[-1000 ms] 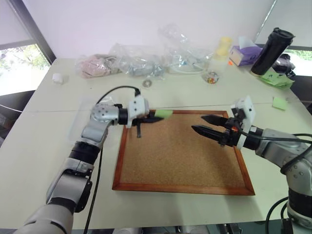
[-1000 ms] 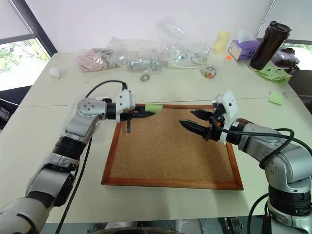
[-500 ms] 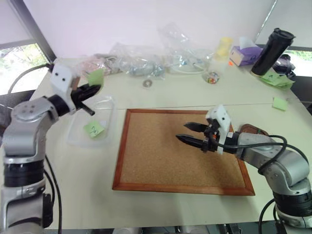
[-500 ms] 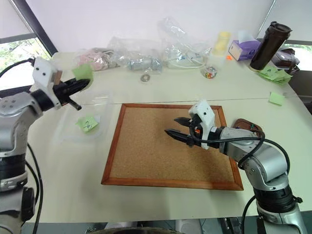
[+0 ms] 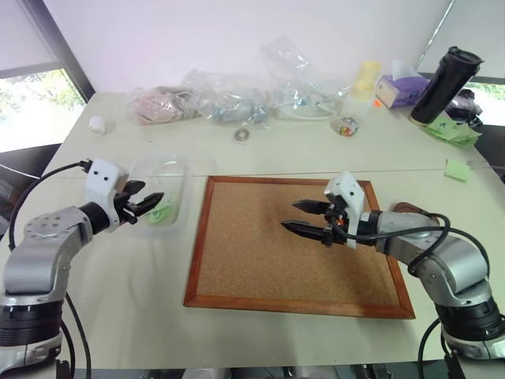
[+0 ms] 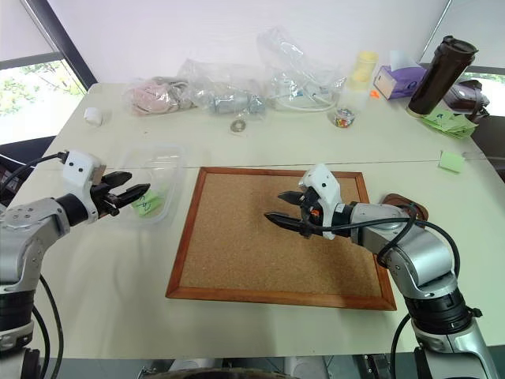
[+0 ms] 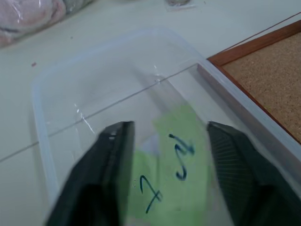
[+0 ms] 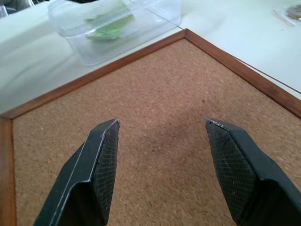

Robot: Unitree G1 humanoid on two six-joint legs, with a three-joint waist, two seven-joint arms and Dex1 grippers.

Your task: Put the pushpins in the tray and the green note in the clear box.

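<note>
Left gripper [image 6: 126, 193] is hanging open over the clear box [image 5: 180, 167] near the tabletop's left edge, with the green note [image 7: 176, 160] lying inside, so it should be lifting straight up, clearing the box wall. Right gripper [image 5: 306, 218] is hovering open over the cork board [image 5: 260, 260]; the tray [image 6: 406, 207] is sitting just off the board's right edge. Bare cork is giving free room.

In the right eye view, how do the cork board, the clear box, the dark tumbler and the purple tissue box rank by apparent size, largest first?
1. cork board
2. clear box
3. dark tumbler
4. purple tissue box

The tumbler and tissue box stand farther from the camera, so their true sizes may be larger than they appear.
</note>
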